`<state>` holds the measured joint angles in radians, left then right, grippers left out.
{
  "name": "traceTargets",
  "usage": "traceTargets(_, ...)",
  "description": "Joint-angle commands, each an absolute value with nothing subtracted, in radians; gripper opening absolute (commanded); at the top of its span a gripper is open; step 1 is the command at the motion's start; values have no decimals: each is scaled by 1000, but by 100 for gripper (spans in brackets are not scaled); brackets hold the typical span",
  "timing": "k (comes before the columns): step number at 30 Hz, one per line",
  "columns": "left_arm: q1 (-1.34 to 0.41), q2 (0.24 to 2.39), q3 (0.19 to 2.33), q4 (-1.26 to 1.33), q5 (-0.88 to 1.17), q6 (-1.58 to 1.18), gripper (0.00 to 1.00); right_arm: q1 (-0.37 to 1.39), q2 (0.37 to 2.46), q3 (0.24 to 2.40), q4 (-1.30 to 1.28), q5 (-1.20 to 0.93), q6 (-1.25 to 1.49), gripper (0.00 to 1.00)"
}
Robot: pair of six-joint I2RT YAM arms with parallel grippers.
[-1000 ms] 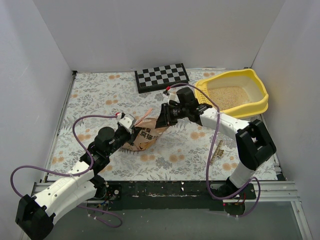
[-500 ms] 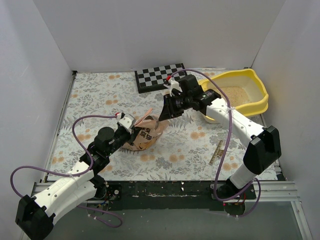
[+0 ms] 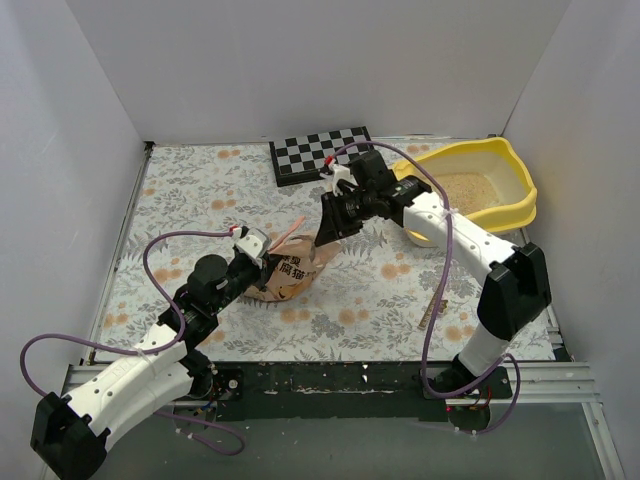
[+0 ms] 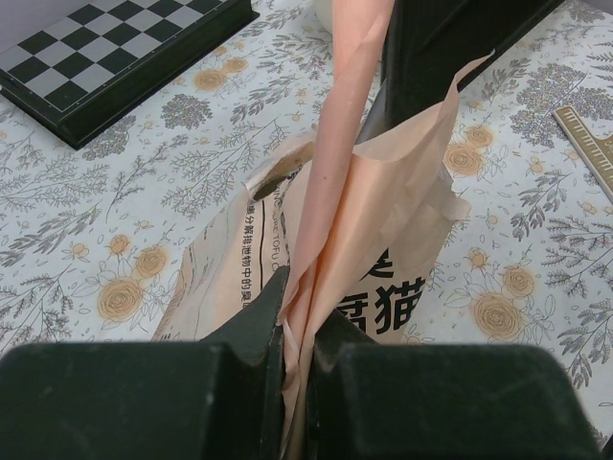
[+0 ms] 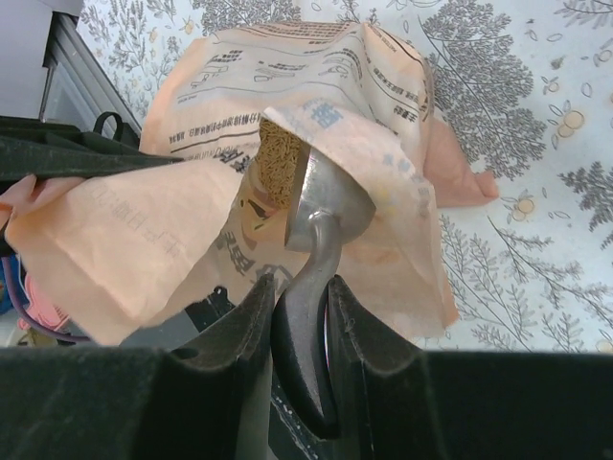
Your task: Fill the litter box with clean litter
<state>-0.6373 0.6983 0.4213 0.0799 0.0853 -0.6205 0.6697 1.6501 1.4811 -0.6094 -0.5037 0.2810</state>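
**Scoop in the bag mouth, with the litter box at the far right**
The left gripper has its jaws closed on a folded edge of the peach bag and holds the mouth up. The right gripper has its jaws clamped on the handle of the metal scoop, whose bowl sits inside the bag mouth against tan granules. The yellow litter box stands at the far right of the floral table, well apart from the bag, with clean litter covering its floor; a checkerboard lies near its left side
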Motion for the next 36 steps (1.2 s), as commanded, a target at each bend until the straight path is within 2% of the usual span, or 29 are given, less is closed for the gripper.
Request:
traceTargets(1,-641,681,451,75,77,-617,0,709,1713,1489,-503,-560,311,1)
traceTargets(10,-641,677,446,75,74,-615,0,741,1781,1427,-333,-656,405,1)
traceTargets(25,-643,655,439,80,83,-611,0,741,1784,1160,297,-919,750,1)
traceTargets(31,-641,646,436,83,84,-606,0,735,1758,1029,705,-991,1011,1)
traceTargets(36,-640,650,434,84,86,-604,0,721,1749,994,850,-1014,1123,1)
